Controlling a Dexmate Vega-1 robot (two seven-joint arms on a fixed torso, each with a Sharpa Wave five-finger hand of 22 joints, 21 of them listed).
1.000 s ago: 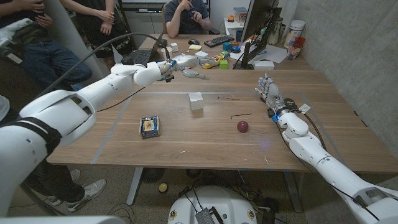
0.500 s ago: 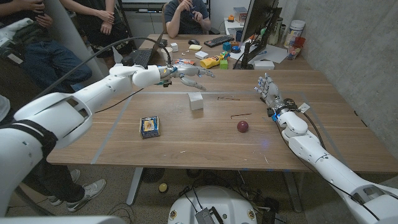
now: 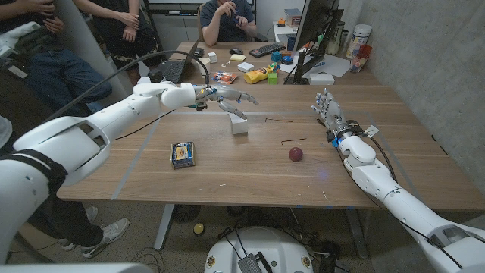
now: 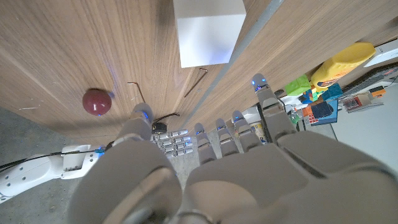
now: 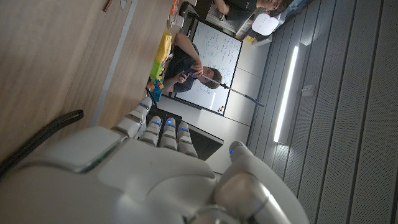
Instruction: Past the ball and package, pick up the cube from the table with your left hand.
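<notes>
The left hand point(image 3: 229, 98) is held spread just above the cube point(image 3: 239, 123), seemingly so the fingers can drop around it. The cube sits mid-bench, at 12 o'clock from the ball point(image 3: 295, 154) and package point(image 3: 182, 154). The right hand point(image 3: 328, 112), fingers apart, is parked aside.

Bare wood all around the cube point(image 3: 239, 123) under the left hand's point(image 3: 229, 98) spread fingers; ball point(image 3: 295, 154) and package point(image 3: 182, 154) sit well apart.
</notes>
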